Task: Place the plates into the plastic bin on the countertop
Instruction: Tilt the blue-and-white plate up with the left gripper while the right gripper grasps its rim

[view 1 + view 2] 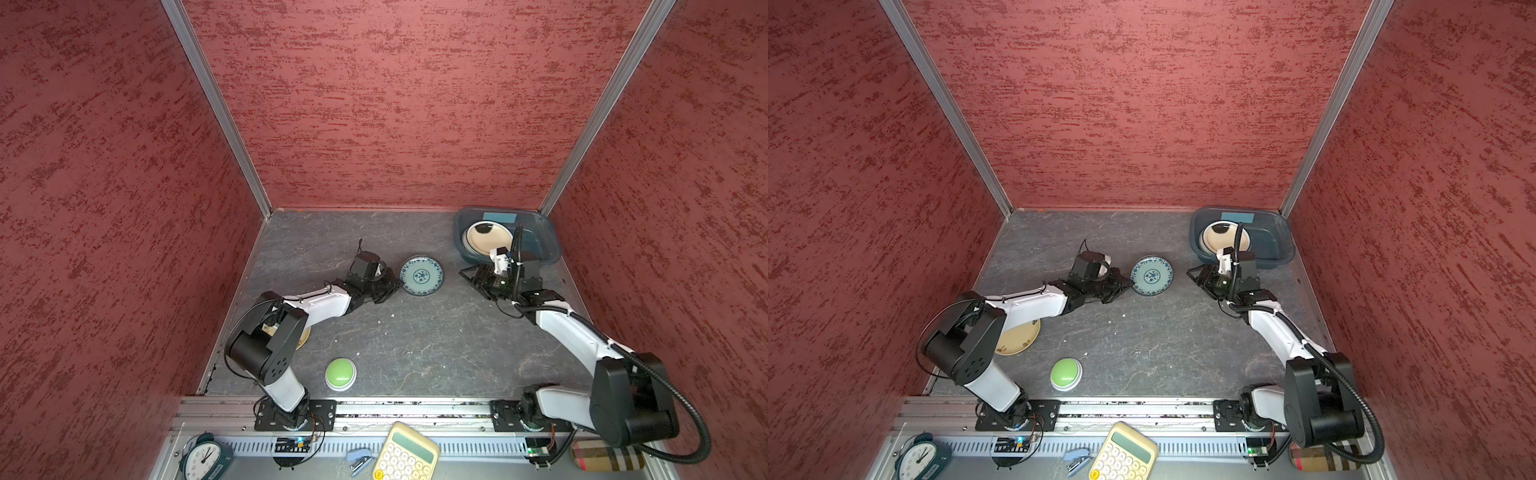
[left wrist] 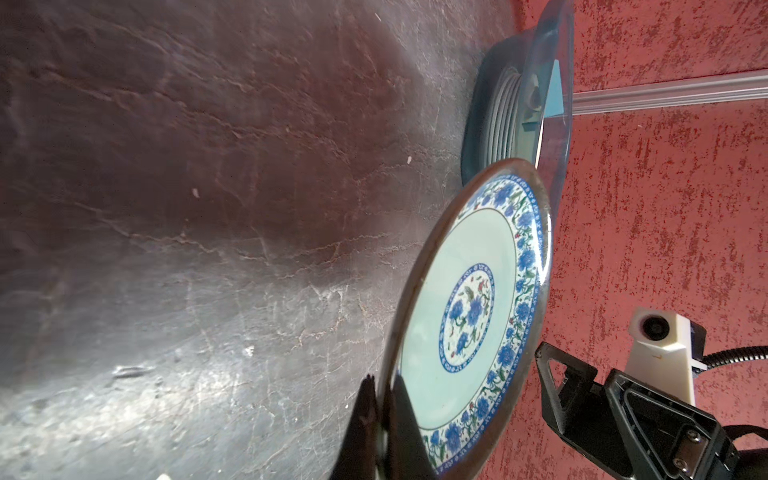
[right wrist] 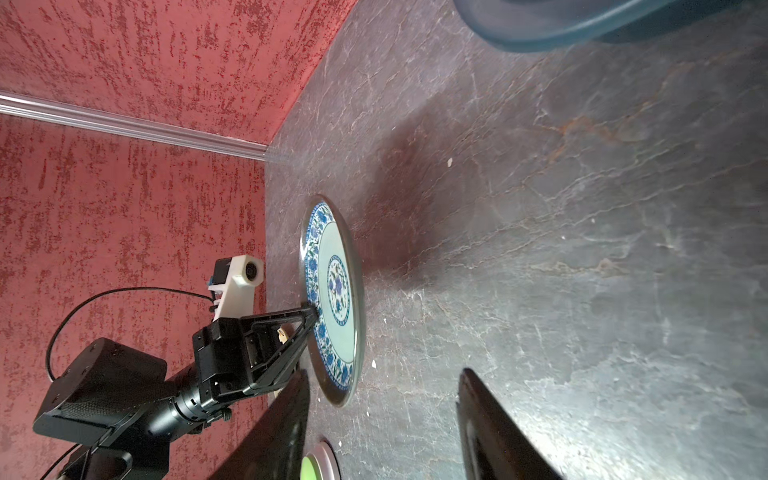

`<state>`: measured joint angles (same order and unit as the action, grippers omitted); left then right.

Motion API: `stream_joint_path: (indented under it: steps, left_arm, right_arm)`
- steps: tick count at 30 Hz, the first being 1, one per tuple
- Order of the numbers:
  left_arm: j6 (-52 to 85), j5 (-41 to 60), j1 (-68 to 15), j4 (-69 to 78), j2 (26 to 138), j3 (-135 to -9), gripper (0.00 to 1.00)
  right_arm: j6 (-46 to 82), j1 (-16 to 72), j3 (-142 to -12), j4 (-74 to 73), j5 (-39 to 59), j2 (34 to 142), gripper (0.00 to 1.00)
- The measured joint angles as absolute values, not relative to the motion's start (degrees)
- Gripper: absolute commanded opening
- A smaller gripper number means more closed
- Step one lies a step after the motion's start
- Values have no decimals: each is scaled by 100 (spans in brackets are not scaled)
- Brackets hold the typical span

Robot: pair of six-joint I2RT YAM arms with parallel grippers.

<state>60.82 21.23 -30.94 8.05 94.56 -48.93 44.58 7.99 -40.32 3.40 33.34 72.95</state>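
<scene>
A blue-flowered plate hangs in the air over mid-countertop. My left gripper is shut on its near rim, one finger above and one below. In the right wrist view the same plate shows edge-on with the left gripper on it. My right gripper hovers open and empty to the plate's right, just in front of the plastic bin. A stack of plates topped by a cream one sits in the bin.
A cream-yellow plate lies partly hidden under the left arm's elbow. A green dome button stands near the front rail. Red walls close in the back and both sides. A clock, a stapler and a calculator lie beyond the rail.
</scene>
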Motion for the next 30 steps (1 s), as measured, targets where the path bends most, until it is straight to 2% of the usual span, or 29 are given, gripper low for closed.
stream_joint_path:
  steps: [14,20,25,30]
  left_arm:
    - [6128,2209,-3570,812,9456,-4965,0]
    - [6125,2222,-3577,810,9465,-4974,0]
    - [6123,2224,-3575,801,9603,-5006,0]
    - [6160,2202,-3518,797,9649,-5019,0]
  right_arm:
    - [4547,1111,-4053,150,2963,7817,40]
    - [4574,1153,-4180,78,2928,8106,26]
    - [4595,1192,-4244,32,2926,8263,19]
    - [4558,1194,-4320,16,2947,8447,4]
